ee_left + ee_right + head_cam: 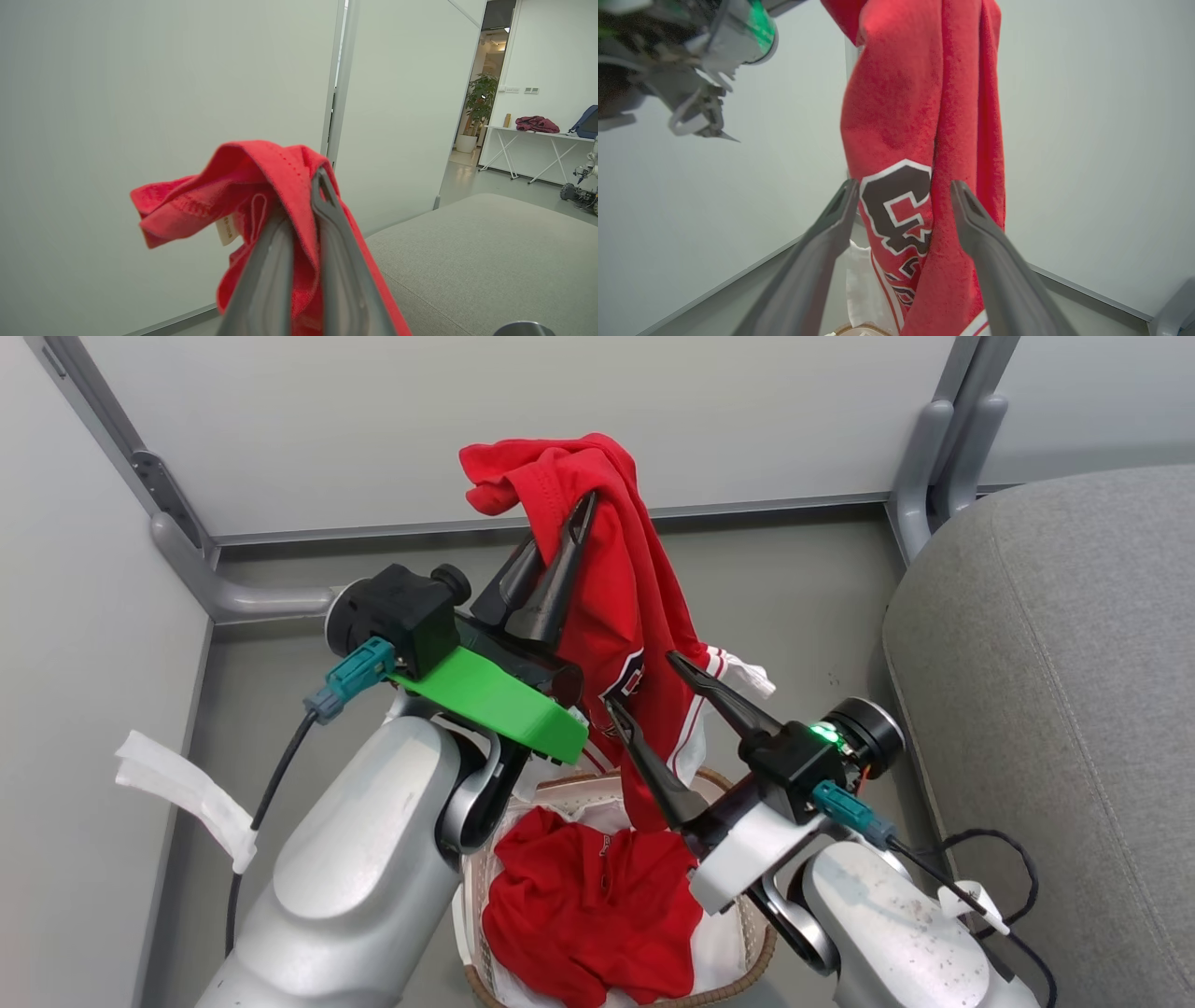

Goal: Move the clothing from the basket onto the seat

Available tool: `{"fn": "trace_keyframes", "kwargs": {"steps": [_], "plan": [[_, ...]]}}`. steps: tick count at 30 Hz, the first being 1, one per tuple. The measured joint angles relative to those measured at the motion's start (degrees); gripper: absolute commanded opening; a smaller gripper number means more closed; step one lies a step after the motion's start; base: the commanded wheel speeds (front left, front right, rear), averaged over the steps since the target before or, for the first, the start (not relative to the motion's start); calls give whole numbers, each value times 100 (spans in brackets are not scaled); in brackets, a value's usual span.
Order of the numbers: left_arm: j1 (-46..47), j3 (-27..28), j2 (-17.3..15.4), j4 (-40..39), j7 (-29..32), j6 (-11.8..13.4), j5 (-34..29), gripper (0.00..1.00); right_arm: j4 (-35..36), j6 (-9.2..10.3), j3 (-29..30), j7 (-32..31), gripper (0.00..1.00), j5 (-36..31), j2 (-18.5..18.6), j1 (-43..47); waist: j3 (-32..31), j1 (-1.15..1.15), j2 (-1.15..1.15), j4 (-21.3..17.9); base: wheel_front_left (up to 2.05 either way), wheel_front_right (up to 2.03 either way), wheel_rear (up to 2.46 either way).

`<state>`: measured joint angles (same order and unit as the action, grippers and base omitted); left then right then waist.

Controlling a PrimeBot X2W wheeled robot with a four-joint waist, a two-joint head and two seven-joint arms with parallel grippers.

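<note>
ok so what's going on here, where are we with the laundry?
The left gripper is shut on the red jersey, holding it up over the basket. The right gripper is open, its fingers either side of the hanging cloth, not gripping. The plain red shirt lies in the basket. No clothing on the visible seat yet.

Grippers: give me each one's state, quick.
Left gripper: shut on the jersey.
Right gripper: open, straddling the hanging jersey, not gripping it.
</note>
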<state>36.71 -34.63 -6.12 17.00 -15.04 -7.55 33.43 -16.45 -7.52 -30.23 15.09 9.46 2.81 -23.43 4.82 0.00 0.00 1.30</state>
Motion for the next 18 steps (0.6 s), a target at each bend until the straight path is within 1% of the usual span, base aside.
{"fn": "trace_keyframes", "kwargs": {"steps": [3,10,13,18], "plan": [[-1,-65,25,14,0,0,18,0,-25,0,-185,0,100,20,-3,-183,-6,0,0,55,0,0,0],[-1,-207,81,48,0,0,109,0,-94,0,-235,0,100,-101,0,-465,-11,0,0,172,0,0,0],[2,-272,97,56,0,0,126,0,-118,0,-179,0,100,-154,-3,-553,0,0,0,218,0,0,0],[34,-442,133,45,0,0,182,0,-365,0,7,0,100,-208,1,-605,28,0,0,320,0,0,0]]}}
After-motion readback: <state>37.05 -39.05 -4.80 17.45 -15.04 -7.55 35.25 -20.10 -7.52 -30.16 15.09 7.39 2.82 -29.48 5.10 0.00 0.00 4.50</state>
